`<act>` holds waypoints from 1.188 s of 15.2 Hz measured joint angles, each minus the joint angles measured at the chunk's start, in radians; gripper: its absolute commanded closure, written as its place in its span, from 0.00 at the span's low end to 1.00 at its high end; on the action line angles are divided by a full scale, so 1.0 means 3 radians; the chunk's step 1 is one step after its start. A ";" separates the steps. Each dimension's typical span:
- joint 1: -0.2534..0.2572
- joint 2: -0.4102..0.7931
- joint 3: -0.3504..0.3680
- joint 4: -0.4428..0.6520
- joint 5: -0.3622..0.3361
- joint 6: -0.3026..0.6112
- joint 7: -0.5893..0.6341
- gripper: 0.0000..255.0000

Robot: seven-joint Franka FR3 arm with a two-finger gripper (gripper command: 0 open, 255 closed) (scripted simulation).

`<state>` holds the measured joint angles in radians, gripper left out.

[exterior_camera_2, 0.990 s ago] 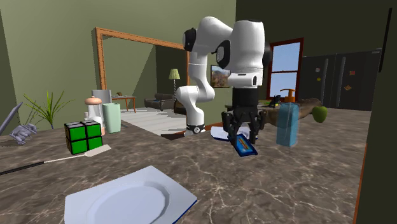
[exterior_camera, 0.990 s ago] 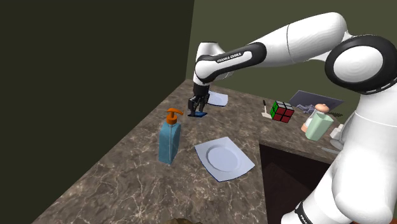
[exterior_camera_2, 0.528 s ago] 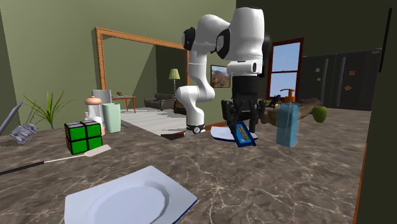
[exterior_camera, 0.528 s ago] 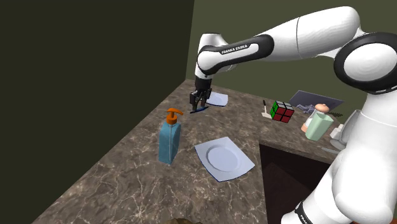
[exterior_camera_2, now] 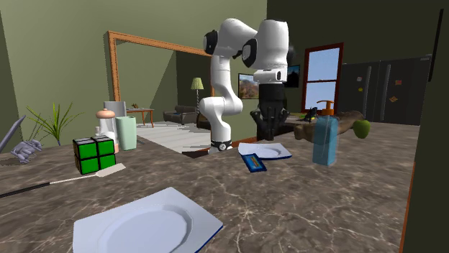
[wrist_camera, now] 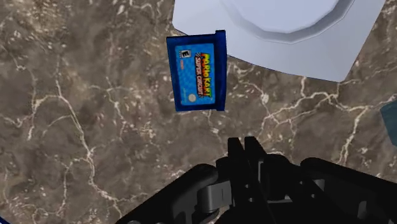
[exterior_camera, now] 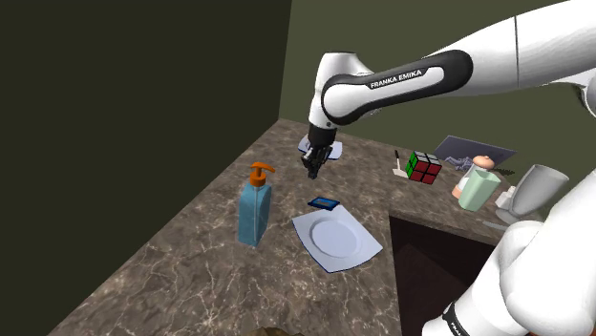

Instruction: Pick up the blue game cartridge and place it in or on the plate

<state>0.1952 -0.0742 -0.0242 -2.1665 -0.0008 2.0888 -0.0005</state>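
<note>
Gripper: my all-black two-finger gripper hangs above the counter and clear of it. In the wrist view the fingertips are pressed together with nothing between them.
Cartridge: the flat blue rectangular game cartridge lies label up on the dark brown marbled stone counter, ahead of the fingertips and not held.
Cartridge edge: one end lies close to the rim of the white square plate with a round well. A corner seems to meet that rim, but I cannot tell whether it rests on it.
Plate edge: on the shoulder view's right, the plate's corner comes close to where the counter drops into a dark recess.
Left side: the blue soap bottle with an orange pump stands near the plate but apart from it, with bare stone between it and the cartridge.
Behind the gripper: a second white plate lies near the wall corner.
Far right: the multicoloured puzzle cube and the pale green mug stand well apart from the cartridge.
Boundary: a dark wall runs along the counter's left side in the shoulder view.
</note>
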 measured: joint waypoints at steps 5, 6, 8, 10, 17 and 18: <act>0.0019 -0.0175 0.0022 -0.0230 0.0002 -0.0029 0.0044 0.00; 0.0005 -0.0069 0.0003 -0.0154 0.0005 -0.0136 0.0017 0.00; -0.0028 0.0242 -0.0036 0.0063 0.0009 -0.0381 -0.0043 0.00; -0.0067 0.0553 -0.0075 0.0303 0.0005 -0.0674 -0.0103 0.00; -0.0096 0.0763 -0.0098 0.0191 0.0001 -0.0555 -0.0149 0.00; -0.0095 0.0782 -0.0097 0.0175 0.0004 -0.0520 -0.0146 0.00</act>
<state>0.1668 0.1604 -0.0532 -2.1139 0.0003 1.9327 -0.0444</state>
